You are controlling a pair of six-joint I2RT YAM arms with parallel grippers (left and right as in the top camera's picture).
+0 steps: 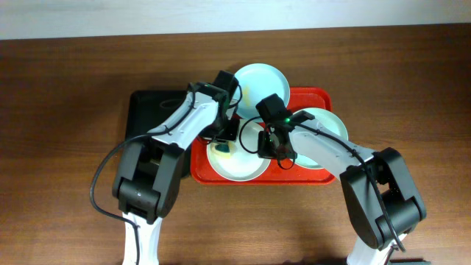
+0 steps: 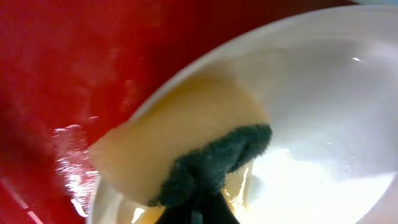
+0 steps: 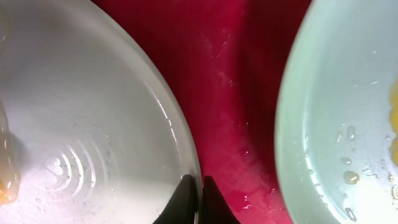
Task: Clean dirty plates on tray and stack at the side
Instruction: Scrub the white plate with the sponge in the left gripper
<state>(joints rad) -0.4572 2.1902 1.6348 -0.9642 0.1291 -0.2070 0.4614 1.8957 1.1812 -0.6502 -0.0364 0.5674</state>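
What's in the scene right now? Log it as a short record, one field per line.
surface: large red rectangular plastic tray, three plates on it
near left: round glossy white plate, wet
far edge: round pale blue plate
right: round pale green plate, yellow smear
tool: yellow sponge with green scouring pad, on the white plate
left gripper: shut on the sponge
right gripper: shut on the white plate's rim
beside: smaller black tray, left of the red tray

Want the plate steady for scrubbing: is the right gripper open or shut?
Shut: the right gripper pinches the rim of the white plate, fingertips nearly touching in the right wrist view.
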